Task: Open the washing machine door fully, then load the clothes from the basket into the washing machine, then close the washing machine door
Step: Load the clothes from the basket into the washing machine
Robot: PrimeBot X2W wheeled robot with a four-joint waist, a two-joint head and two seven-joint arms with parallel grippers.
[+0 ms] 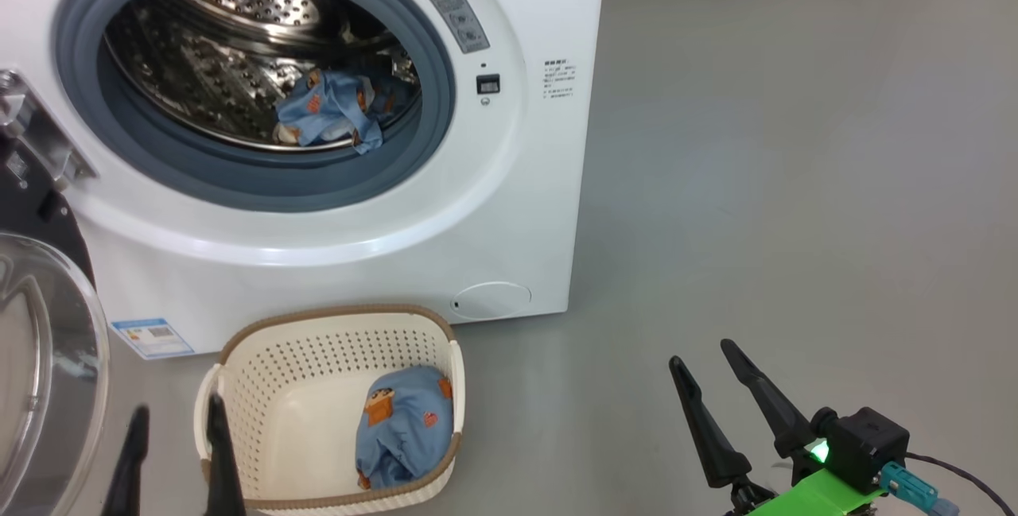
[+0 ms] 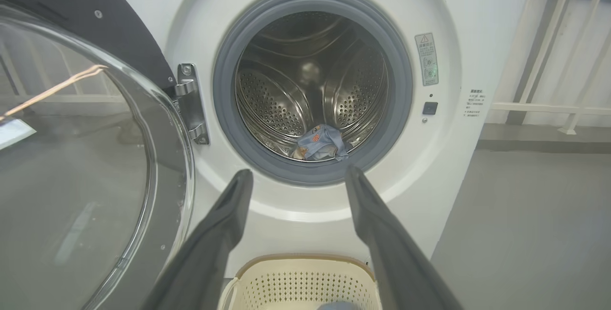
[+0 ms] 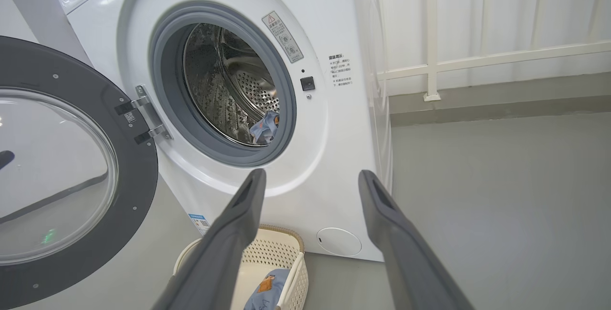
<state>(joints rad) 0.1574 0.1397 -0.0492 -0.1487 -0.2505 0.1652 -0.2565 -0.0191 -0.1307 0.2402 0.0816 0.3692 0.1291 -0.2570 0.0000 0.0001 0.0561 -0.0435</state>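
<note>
One light blue cloth garment printed with orange and cream figures (image 1: 334, 106) lies low in the perforated steel drum (image 1: 231, 39), upper left of the head view. The second light blue printed garment (image 1: 406, 428) sits in the cream perforated plastic basket with a brown rim (image 1: 318, 365) at lower centre, just before the big white front-loading washing machine (image 1: 517, 206). Opening looks done, loading about half done, closing not yet begun. The round glass-bowled door with a glossy black frame (image 3: 62, 176) hangs wide at the left. The right wrist view shows its ring and metal hinge (image 3: 145, 119) more fully than the head view does. The left wrist view looks straight into the drum. The head view gives the left gripper (image 1: 178, 409), lower left beside the basket, and the right gripper (image 1: 701, 353), lower right over grey floor (image 1: 795, 182). Both have their fingers spread and hold nothing.
</note>
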